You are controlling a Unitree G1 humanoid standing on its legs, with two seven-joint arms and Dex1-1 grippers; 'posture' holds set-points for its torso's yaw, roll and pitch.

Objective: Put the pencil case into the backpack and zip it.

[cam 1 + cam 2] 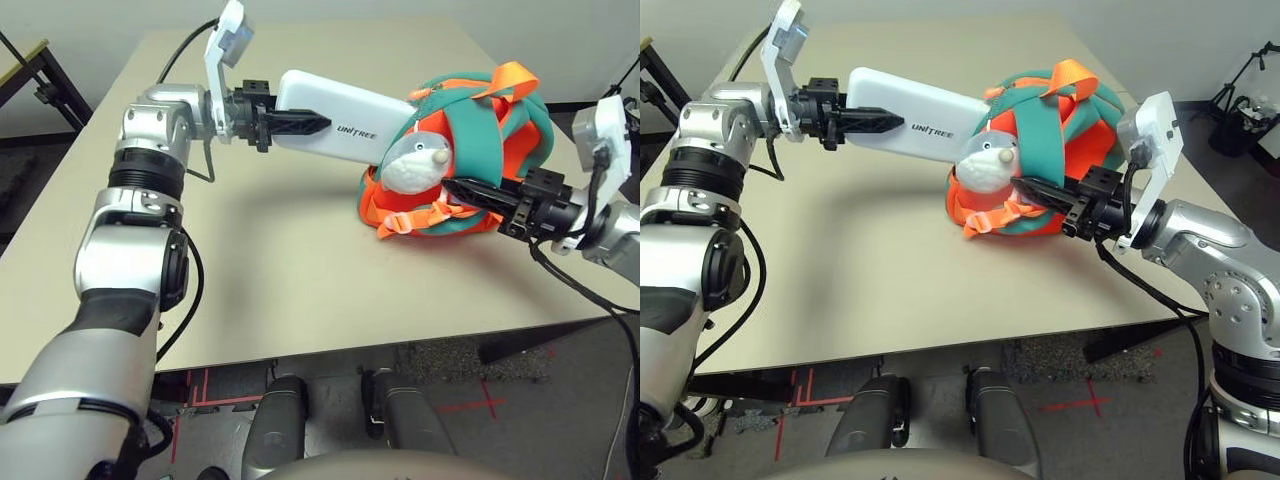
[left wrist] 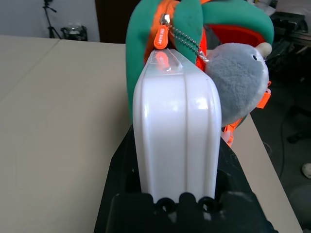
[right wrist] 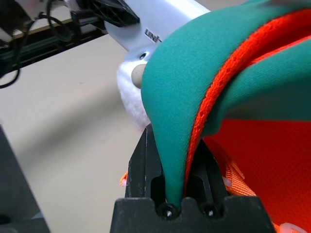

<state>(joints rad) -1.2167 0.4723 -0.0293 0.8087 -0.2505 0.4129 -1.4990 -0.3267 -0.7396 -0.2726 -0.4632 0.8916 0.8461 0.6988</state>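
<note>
My left gripper is shut on the white pencil case and holds it level above the table. The case's far end points into the backpack, an orange and teal bag lying at the right of the table. In the left wrist view the pencil case reaches the bag's edge beside an orange zipper pull. A grey-white plush toy hangs on the bag's near side. My right gripper is shut on a teal strap of the backpack, low on its front.
The beige table has free room in the middle and at the left. Its front edge runs just before my body. A black frame stands off the table's far left corner.
</note>
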